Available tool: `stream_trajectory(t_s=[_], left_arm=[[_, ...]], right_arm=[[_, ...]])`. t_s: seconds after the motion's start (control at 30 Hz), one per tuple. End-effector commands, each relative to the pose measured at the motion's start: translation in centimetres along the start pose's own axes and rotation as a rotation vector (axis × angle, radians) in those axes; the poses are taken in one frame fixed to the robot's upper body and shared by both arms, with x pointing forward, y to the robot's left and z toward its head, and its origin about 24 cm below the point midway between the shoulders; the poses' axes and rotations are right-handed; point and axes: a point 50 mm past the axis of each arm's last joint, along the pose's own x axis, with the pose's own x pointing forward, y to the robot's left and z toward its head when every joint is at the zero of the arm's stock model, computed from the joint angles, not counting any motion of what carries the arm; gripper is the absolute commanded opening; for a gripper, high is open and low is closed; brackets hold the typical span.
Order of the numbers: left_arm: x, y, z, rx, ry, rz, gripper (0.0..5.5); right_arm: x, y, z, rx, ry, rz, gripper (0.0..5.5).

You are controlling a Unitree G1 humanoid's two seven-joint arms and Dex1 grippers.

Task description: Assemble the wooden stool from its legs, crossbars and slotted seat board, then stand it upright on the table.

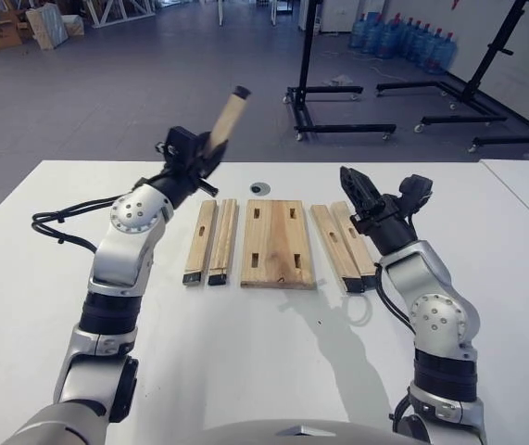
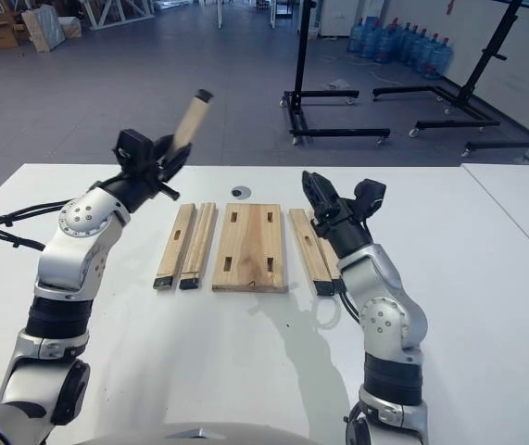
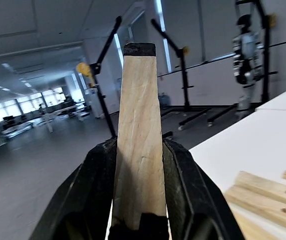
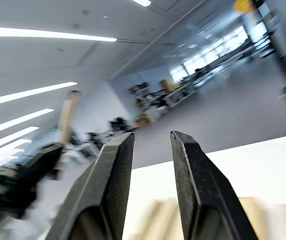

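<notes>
Seat board (image 1: 278, 244), a flat pale-wood rectangle cut with four slots, lies on the smooth white table (image 1: 245, 371). A pair of slotted, black-tipped legs (image 1: 210, 241) lies just left of it, and a second pair (image 1: 340, 243) lies just right. Left of the board, the left gripper (image 1: 210, 153) is clamped on a black-capped stick (image 1: 227, 119), which is raised and tilted. The right gripper (image 1: 349, 176) hovers over the second pair, its fingers apart and empty.

Illumination is bright, even and overhead. Sources are the ceiling strip lights (image 4: 42, 36) above the right claw (image 4: 152, 137) and the daylight windows (image 4: 218, 55) far beyond it. The white table (image 1: 245, 371) reflects strongly, without hard glare. One soft shadow (image 1: 343, 334) lies on the table on the near side of the right claw. The leg (image 3: 137, 95) clamped in the left claw (image 3: 138, 150) is evenly lit.
</notes>
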Motion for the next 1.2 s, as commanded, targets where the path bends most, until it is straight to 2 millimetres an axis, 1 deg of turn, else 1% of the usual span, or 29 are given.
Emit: stream_trajectory(t_s=[0.03, 0.13, 0.2, 0.27, 0.33, 0.47, 0.63, 0.73, 0.8, 0.97, 1.1, 1.2], left_arm=[[-0.4, -4.5, 2.2, -0.010, -0.095, -0.248, 1.27], [-0.8, -5.9, 1.8, 0.016, -0.066, -0.342, 1.27], [-1.0, -6.0, 1.6, 0.031, -0.050, -0.357, 1.27], [-1.0, -6.0, 1.4, 0.036, -0.041, -0.361, 1.27], [-0.9, -5.7, 1.5, 0.018, -0.050, -0.330, 1.27], [-0.4, -4.2, 2.6, -0.043, -0.098, -0.242, 1.27], [-0.7, -4.4, 1.8, -0.017, -0.060, -0.264, 1.27], [-0.9, -4.9, 0.7, 0.083, 0.000, -0.295, 1.27], [-1.0, -5.3, 0.1, 0.105, 0.017, -0.306, 1.27], [-1.0, -5.7, -0.1, 0.110, 0.016, -0.316, 1.27], [-0.9, -5.9, 0.0, 0.101, 0.011, -0.325, 1.27], [-0.9, -5.9, -0.1, 0.107, 0.014, -0.324, 1.27]], right_arm=[[-0.3, 2.3, -0.1, 0.216, 0.035, 0.131, 1.35], [-0.4, 2.6, -0.2, 0.276, 0.054, 0.135, 1.35], [-0.6, 2.8, -0.1, 0.292, 0.053, 0.138, 1.35], [-0.7, 3.5, 0.0, 0.301, 0.063, 0.183, 1.35], [-1.0, 3.9, -0.1, 0.294, 0.094, 0.220, 1.35], [-1.6, 3.4, -0.5, 0.263, 0.132, 0.202, 1.35], [-1.4, 3.3, -0.6, 0.234, 0.124, 0.190, 1.35], [-1.0, 4.0, -0.1, 0.198, 0.106, 0.207, 1.35], [-0.6, 4.4, 0.2, 0.146, 0.097, 0.218, 1.35], [-0.1, 4.6, 0.1, 0.008, 0.109, 0.207, 1.35], [0.1, 5.0, -0.4, -0.050, 0.127, 0.228, 1.35], [0.2, 5.0, -0.5, -0.052, 0.120, 0.230, 1.35]])
